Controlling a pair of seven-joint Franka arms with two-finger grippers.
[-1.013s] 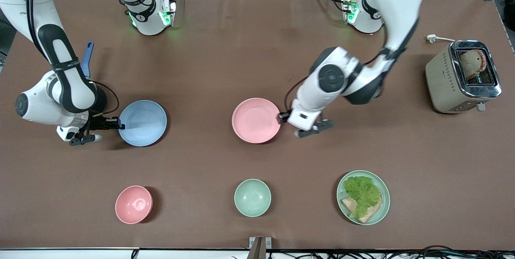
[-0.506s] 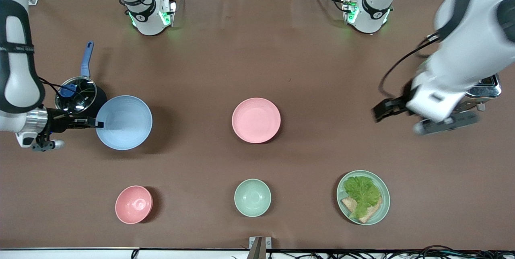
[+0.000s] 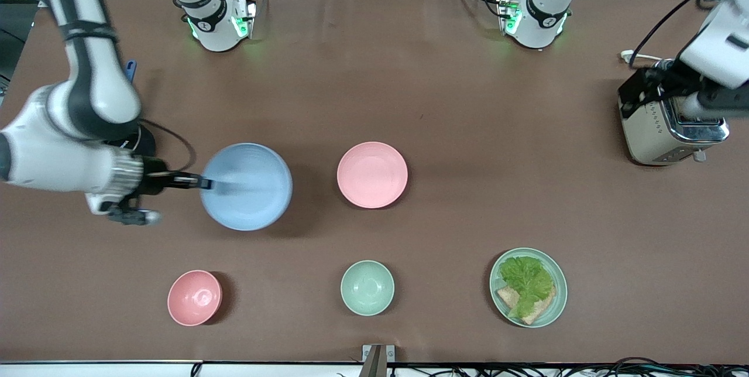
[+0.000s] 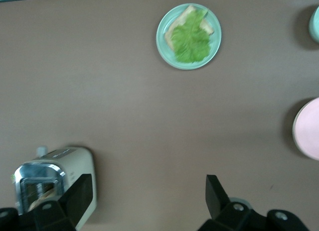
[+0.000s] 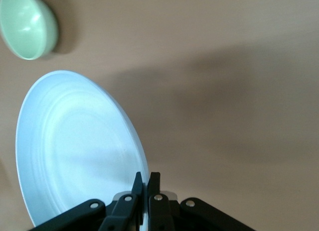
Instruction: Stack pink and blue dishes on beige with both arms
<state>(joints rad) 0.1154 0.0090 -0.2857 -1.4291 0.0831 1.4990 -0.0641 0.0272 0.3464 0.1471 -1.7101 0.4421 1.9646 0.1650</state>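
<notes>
Right gripper (image 3: 202,181) pinches the blue plate's (image 3: 246,187) rim midair, carrying it; next, lower onto pink plate (image 3: 372,175). Left gripper (image 4: 149,198) waits open over the toaster (image 3: 667,125).

A high front camera faces my two bases across the table (image 3: 445,96). My left wrist camera looks straight down from high up, sharing the toaster (image 4: 55,188), salad plate (image 4: 189,36) and pink plate (image 4: 308,129) with it. My right wrist camera sits close over the blue plate (image 5: 75,146), sharing it and the green bowl (image 5: 27,24).
</notes>
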